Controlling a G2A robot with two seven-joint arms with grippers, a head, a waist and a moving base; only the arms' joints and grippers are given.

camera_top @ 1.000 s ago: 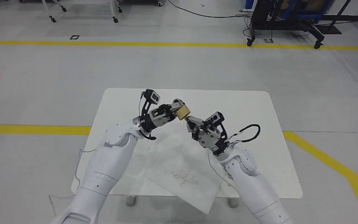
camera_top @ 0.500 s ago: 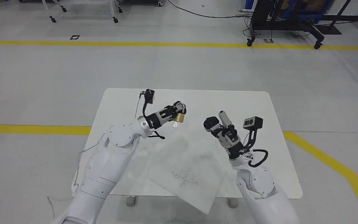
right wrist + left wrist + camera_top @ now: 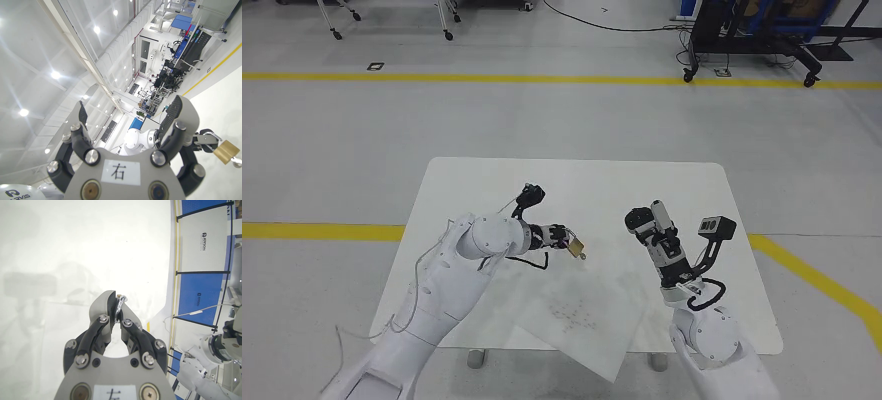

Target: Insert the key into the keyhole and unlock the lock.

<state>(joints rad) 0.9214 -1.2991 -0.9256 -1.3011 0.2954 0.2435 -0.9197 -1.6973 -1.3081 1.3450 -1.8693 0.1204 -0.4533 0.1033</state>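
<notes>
A small brass padlock (image 3: pixel 575 246) hangs low over the middle of the white table (image 3: pixel 692 190). My left gripper (image 3: pixel 562 240) is shut on its silver shackle (image 3: pixel 119 306). In the right wrist view the padlock (image 3: pixel 226 152) dangles from the left gripper (image 3: pixel 206 141), and the key (image 3: pixel 236 161) sticks out of its bottom. My right gripper (image 3: pixel 642 218) is lifted above the table's right half, apart from the lock. It stands open (image 3: pixel 130 104) with nothing between its fingers and points up at the ceiling.
A white sheet (image 3: pixel 582 320) lies on the table's near side and hangs over the front edge. Yellow floor lines run behind and beside the table. Racks and carts stand far back in the hall.
The right gripper has let go at the lock and drawn back to the right, open. The left arm has swung the padlock, key in it, down toward the table's middle.
</notes>
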